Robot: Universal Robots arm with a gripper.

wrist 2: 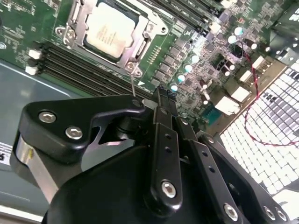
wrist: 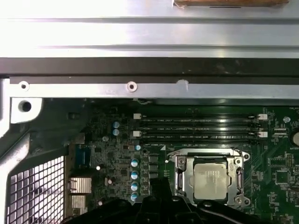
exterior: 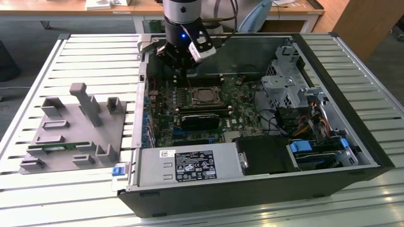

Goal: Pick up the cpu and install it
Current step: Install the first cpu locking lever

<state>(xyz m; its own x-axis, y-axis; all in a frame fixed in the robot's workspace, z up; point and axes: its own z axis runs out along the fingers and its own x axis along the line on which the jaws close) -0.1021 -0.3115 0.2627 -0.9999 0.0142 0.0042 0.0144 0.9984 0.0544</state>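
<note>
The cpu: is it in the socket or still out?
In. The cpu lies flat inside the metal-framed socket on the motherboard in both wrist views, silver top up. The gripper is off it.

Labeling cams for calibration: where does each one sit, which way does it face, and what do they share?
Exterior view: off the arm, high, looking down into the open computer case; arm and gripper show.
First wrist view: on the arm, facing the motherboard; black gripper parts in the foreground.
Second wrist view: on the arm, looking past the black gripper linkage.
Shared: the cpu, seated in its socket.
</note>
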